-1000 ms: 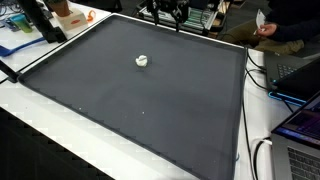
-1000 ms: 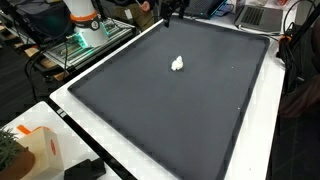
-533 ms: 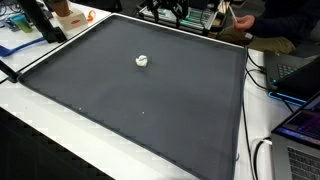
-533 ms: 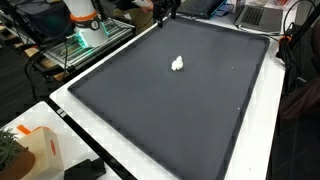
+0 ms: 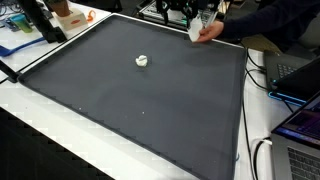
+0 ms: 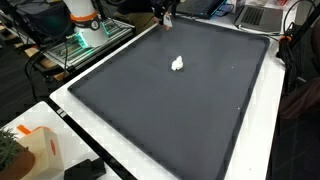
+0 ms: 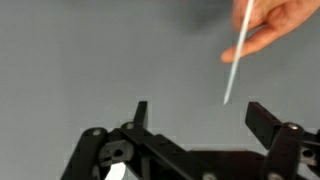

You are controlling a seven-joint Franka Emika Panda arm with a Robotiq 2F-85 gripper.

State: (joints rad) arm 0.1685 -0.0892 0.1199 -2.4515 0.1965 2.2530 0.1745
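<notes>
My gripper [image 7: 200, 118] is open and empty, with its two dark fingers spread wide above the grey-black mat [image 7: 80, 60]. It hangs high at the mat's far edge in both exterior views [image 5: 176, 12] [image 6: 165, 12]. A person's hand [image 7: 282, 24] holds a thin white piece [image 7: 235, 58] just ahead of the fingers, not touching them. The hand [image 5: 213, 30] and its white piece [image 5: 196, 32] also show in an exterior view. A small crumpled white lump [image 5: 143, 61] [image 6: 177, 64] lies on the mat, well away from the gripper.
The black mat [image 5: 150, 110] [image 6: 170, 110] covers the white table. Laptops and cables [image 5: 295, 90] lie along one side. An orange-topped object [image 5: 68, 14] and a white and orange base [image 6: 85, 20] stand off the mat. A carton [image 6: 35, 150] is at a near corner.
A person's hand has reached in over the mat's far edge with a white piece. The gripper has moved slightly, at about the same height. The white lump has not moved.
</notes>
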